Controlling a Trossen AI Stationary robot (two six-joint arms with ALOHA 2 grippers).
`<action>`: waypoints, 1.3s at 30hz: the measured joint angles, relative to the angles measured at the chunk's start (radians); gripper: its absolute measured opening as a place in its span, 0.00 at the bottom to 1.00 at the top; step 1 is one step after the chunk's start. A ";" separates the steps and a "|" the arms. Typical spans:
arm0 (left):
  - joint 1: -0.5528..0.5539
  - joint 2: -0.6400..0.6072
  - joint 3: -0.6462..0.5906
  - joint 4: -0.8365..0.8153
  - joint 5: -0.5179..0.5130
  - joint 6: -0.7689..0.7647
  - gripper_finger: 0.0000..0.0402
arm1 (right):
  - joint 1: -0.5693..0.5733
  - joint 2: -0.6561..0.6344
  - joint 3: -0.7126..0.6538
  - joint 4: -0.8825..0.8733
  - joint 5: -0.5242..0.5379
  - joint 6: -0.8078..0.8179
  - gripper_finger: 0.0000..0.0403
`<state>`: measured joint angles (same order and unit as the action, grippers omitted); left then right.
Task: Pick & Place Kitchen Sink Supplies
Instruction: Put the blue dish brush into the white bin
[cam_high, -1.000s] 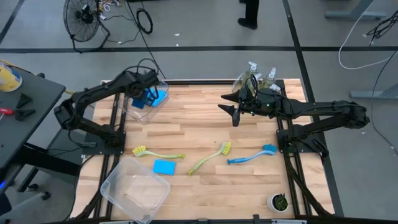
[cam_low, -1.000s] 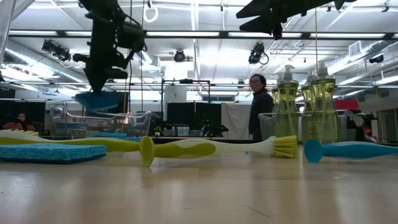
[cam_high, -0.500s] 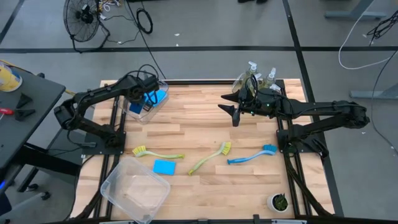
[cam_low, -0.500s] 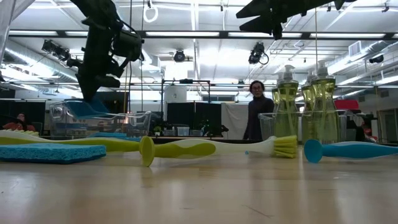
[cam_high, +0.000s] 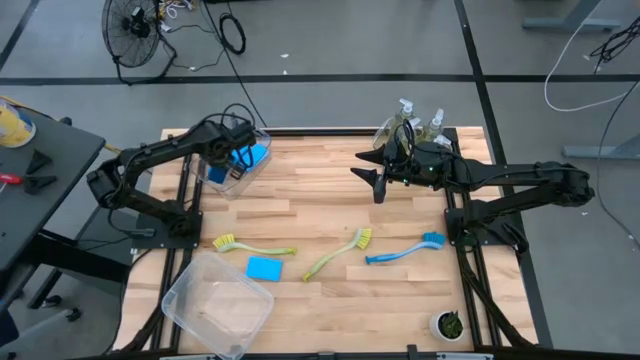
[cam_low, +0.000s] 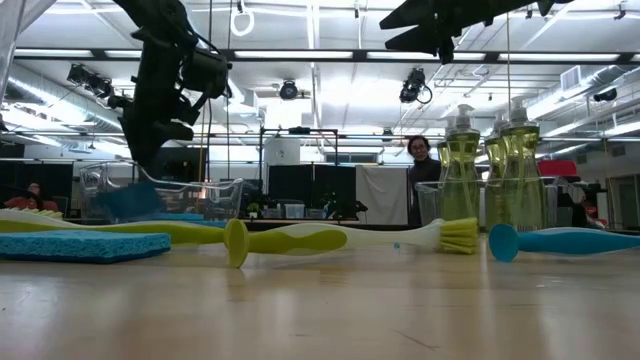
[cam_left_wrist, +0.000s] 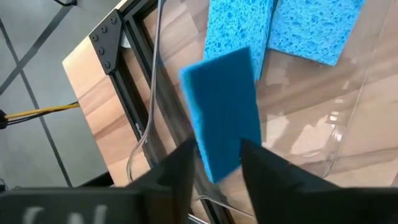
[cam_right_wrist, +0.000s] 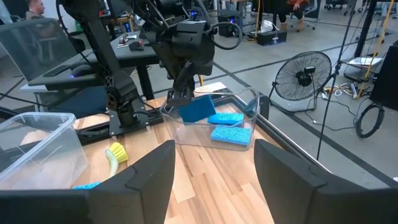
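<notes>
L side first: left gripper hangs over the clear plastic bin at the far-left corner of the wooden table. A flat blue rectangular sponge sits between its fingers, tilted, inside the bin's walls. Jaws look parted and the sponge seems to be slipping free, but can't tell for sure if it's gripped or already let go. Two more blue sponges lie flat on the bin floor beneath it.

Near the front-left, a second, bigger clear bin. Just beyond it: a yellow-green dish brush and another blue sponge on bare wood.

Centre: second yellow-green brush, lying diagonal. Right of that, a blue brush.

Handling, as a guess: sponges light, soft, squashy, so pinch across the short width; no breakage risk. Brushes light but stiff, handles likely slick; take mid-handle, not the bristle head.

R side: right gripper waits above the table's far-right part, jaws apart, empty. Behind it, clear pump bottles of yellow-green soap stand in a small clear container. Small white pot w/ green plant at the front-right corner.
</notes>
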<state>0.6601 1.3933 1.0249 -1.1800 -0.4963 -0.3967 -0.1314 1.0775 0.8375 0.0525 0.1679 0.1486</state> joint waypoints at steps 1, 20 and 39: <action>0.000 0.000 0.004 -0.002 0.001 -0.003 0.37 | 0.000 0.000 0.000 0.000 0.000 0.000 0.54; -0.115 -0.031 0.370 -0.074 0.142 0.000 0.56 | 0.000 0.000 0.000 -0.001 -0.003 0.024 0.54; -0.443 -0.085 0.402 0.105 0.197 -0.004 0.55 | 0.018 0.000 0.001 -0.389 -0.391 -0.127 0.54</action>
<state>0.2170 1.3083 1.4273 -1.0748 -0.2993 -0.4006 -0.1135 1.0775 0.8387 -0.3366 -0.2230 0.0214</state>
